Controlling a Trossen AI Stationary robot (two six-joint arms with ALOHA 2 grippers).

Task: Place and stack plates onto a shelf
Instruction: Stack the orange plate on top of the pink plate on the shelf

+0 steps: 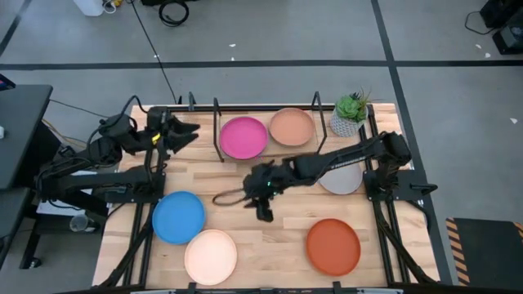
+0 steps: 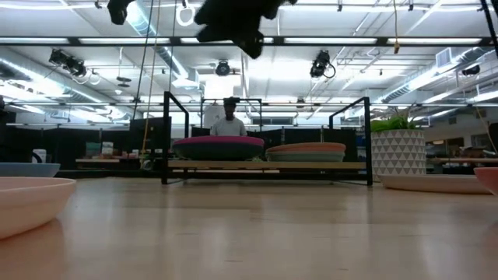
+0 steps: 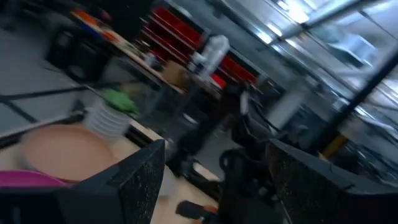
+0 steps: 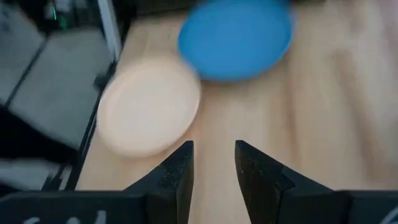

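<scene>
Right gripper (image 1: pixel 263 206), frame centre, fingers slightly parted, empty. Left gripper (image 1: pixel 181 132), upper left, open, idle. Round bright blue plate (image 1: pixel 178 216) lower left, beside cream plate (image 1: pixel 211 256). Risk: low approach may push the plate off the table.

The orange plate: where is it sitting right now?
In the high view the orange plate lies flat on the table's near right part, apart from the cream plate to its left and the grey plate beyond it.
</scene>
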